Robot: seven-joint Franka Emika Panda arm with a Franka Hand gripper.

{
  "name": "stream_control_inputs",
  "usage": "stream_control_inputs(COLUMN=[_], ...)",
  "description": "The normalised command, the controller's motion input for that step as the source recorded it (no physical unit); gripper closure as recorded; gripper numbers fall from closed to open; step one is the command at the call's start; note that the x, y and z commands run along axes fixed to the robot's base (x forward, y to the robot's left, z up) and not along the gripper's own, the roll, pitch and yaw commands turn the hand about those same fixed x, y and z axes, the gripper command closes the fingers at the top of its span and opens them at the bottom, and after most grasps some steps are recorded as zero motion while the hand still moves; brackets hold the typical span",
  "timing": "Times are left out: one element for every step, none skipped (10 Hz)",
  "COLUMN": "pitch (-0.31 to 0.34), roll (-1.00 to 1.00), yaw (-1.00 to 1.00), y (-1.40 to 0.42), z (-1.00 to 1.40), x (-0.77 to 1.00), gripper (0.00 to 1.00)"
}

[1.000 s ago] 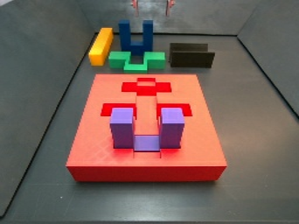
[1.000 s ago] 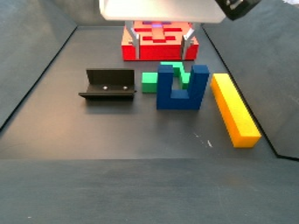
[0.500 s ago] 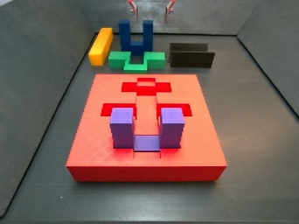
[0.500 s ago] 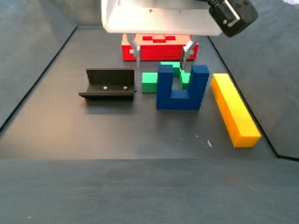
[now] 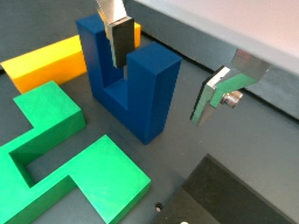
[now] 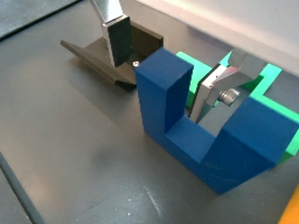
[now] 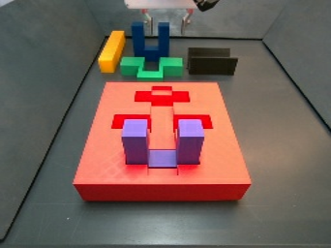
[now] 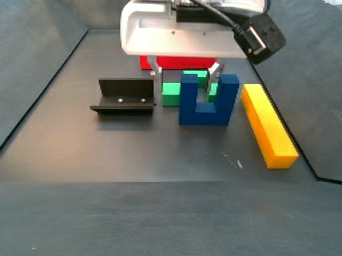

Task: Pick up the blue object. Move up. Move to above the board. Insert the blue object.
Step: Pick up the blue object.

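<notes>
Hand [image 6: 163, 66] spread wide, empty, fingers straddling one prong of dark blue U-shaped block [image 6: 198, 127]; green block [image 5: 59, 162] close beside; large red slab board [image 7: 162, 145] nearby

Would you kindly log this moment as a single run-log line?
phase: pre-grasp | claw: open, astride one prong of the blue object | blue object: on floor beside green block | board: purple block inserted

We see the floor from opposite ends: a side view looks down over the board [image 7: 162, 136] toward the blue object [image 7: 154, 44]; a side view faces back. Both wrist views sit close above the gripper [image 5: 166, 66], sharing that blue object [image 6: 205, 122].
</notes>
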Motion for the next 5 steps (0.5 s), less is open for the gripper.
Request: stream_control_inputs(pitch=[-0.076,0.000,0.000,0.000,0.000], roll=[-0.05,0.00,0.00,0.00,0.00], yaw=[-0.01,0.00,0.00,0.00,0.00], y=[0.07,0.00,0.00,0.00,0.00], z=[-0.18,0.00,0.00,0.00,0.00], x=[0.00,0.00,0.00,0.00,0.00], gripper=[0.00,0.00,1.00,1.00,1.00])
